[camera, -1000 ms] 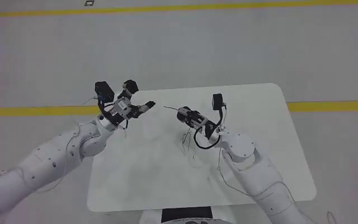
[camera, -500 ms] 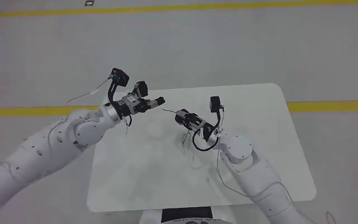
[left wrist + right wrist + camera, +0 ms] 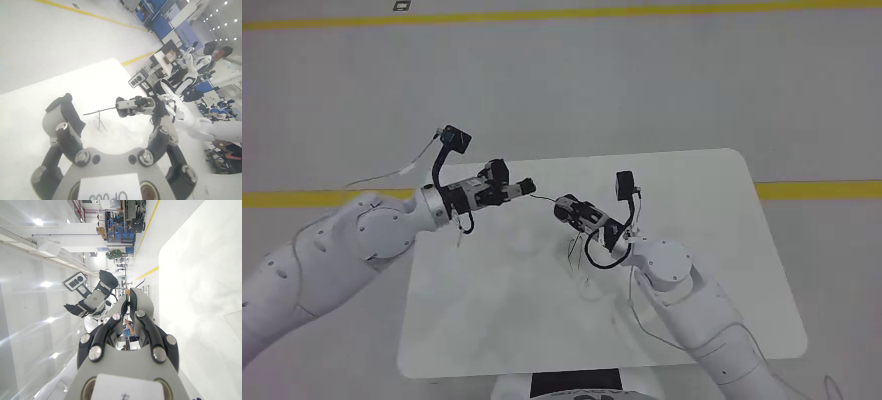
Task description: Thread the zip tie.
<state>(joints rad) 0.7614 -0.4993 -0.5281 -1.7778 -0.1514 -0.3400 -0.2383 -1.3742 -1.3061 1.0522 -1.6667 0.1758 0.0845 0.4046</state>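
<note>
Thin strips (image 3: 101, 124) lie on the white table (image 3: 722, 250). The right gripper (image 3: 564, 207) pinches a thin, dark zip tie (image 3: 98, 111); the left gripper (image 3: 512, 177) is spread wide.

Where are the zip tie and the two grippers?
zip tie (image 3: 100, 111): left wrist view, middle of the strand.
right gripper (image 3: 117, 107): left wrist view, between its fingertips.
left gripper (image 3: 513, 178): top view, between its fingertips.
</note>
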